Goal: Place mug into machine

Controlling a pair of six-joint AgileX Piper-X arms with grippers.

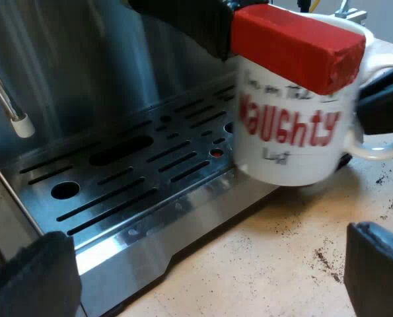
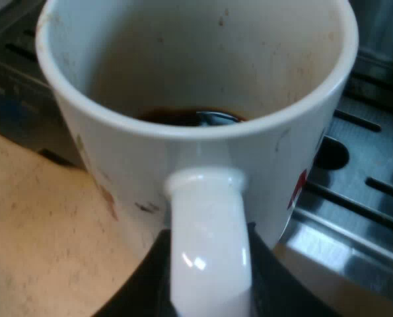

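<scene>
On the side of the white mug (image 1: 285, 148) you can read "NAUGHTY" in large red letters, a small black word beneath it resembling "List", and a blurred black line above it that stays illegible.

We saw the mug (image 2: 183, 165) as smooth, glossy white glazed ceramic, stained brown inside, with shiny dark liquid at its bottom. Beside the mug, the drip tray (image 1: 137, 178) was brushed metal with a dull sheen, and the espresso machine (image 1: 64, 59) behind it was smooth, reflective steel. Over the mug, the handle's red end (image 1: 295, 43) looked matt. Under the mug, the counter (image 1: 269, 264) was pale, matt and gritty with dark grounds. At the mug's handle, the right end effector (image 2: 209, 290) had matt black fingers (image 2: 140, 290).
</scene>
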